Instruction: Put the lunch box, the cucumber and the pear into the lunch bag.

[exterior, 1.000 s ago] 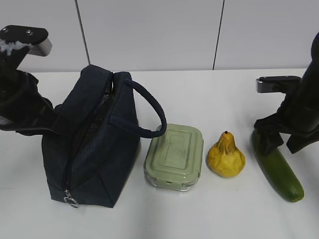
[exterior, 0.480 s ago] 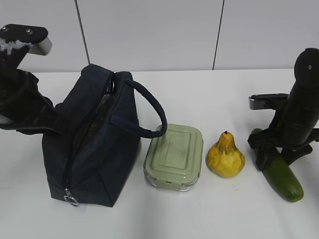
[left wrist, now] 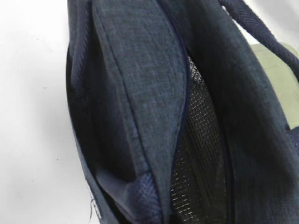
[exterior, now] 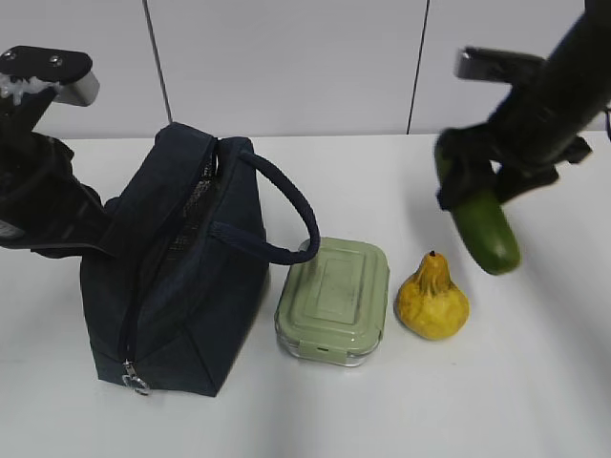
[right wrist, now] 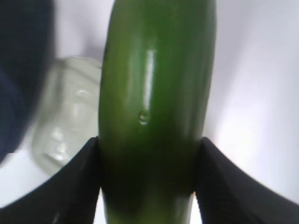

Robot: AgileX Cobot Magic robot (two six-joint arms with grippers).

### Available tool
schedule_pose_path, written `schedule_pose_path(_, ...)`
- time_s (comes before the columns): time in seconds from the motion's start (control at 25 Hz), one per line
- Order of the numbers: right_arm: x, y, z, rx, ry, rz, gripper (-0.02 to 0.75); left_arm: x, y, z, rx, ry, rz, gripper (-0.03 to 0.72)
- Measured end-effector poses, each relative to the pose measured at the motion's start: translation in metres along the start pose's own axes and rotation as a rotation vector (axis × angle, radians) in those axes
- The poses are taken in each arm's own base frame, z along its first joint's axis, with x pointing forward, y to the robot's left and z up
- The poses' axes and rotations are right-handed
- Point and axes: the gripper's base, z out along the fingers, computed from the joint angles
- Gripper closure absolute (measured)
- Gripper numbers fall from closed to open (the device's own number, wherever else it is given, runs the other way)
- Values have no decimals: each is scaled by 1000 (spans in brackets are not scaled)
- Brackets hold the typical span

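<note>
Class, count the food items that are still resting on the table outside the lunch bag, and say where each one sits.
1: the pear, to the right of the lunch box. The cucumber is held aloft by the right gripper.

Cucumber leaves the table in the right gripper.

The cucumber [exterior: 480,221], which a second ago lies on the table [exterior: 535,382] to the right of the pear [exterior: 432,299], now hangs in the air above and to the right of the pear, clear of the surface. The right gripper [exterior: 473,186], earlier low over the cucumber's far end and closing around it, now has it clamped between its jaws and has risen and swung inward, toward the pear. The cucumber tilts, free end lower, pointing down towards the pear's right side. The table where it lay now shows bare.
</note>
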Motion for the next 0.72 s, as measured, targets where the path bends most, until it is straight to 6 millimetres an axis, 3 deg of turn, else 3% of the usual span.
schedule_pose_path(0.2, -21, 100, -18, -254, -153, -138, 322, 0, 0, 0, 0, 0, 0, 704)
schedule_pose_path(0.36, -29, 153, -16, -438, -286, -145, 322, 0, 0, 0, -1, -1, 1, 704)
schedule_pose_path(0.56, -37, 181, 19, -581, -364, -106, 322, 0, 0, 0, -1, -1, 1, 704)
schedule_pose_path(0.72, -39, 177, 55, -537, -336, -109, 322, 0, 0, 0, -1, -1, 1, 704)
